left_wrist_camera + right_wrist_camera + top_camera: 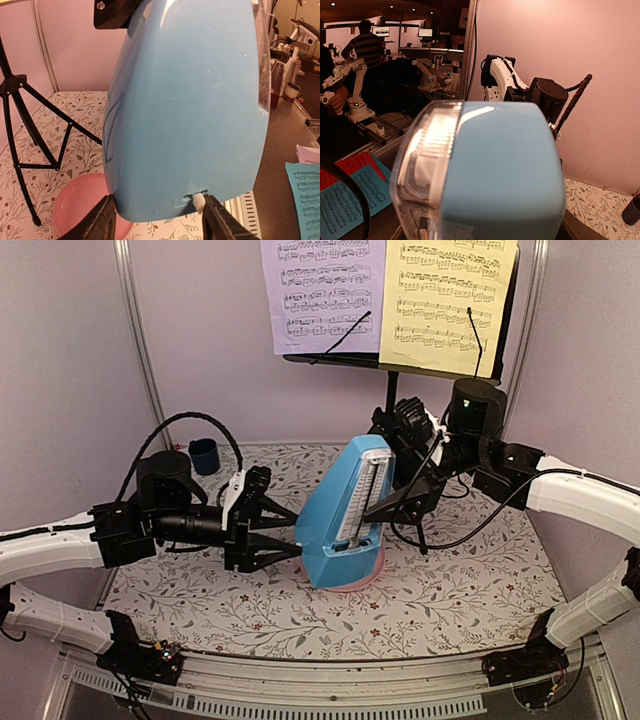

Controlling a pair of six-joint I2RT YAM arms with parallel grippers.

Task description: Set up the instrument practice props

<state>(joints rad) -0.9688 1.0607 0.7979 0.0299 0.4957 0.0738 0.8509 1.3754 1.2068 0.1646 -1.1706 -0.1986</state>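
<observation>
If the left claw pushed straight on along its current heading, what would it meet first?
The blue metronome: its base already sits between the fingers of the left claw, so its body is dead ahead. Whether they already touch it is unclear.

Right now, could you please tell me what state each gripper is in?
Left gripper: part open around the blue metronome, at its base.
Right gripper: astride the blue metronome's top; whether it grips cannot be told.

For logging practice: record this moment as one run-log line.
metronome: over pink plate | left end effector: part open around its base | right end effector: straddling top, grip unclear | lilac sheet, yellow sheet: on stand
</observation>
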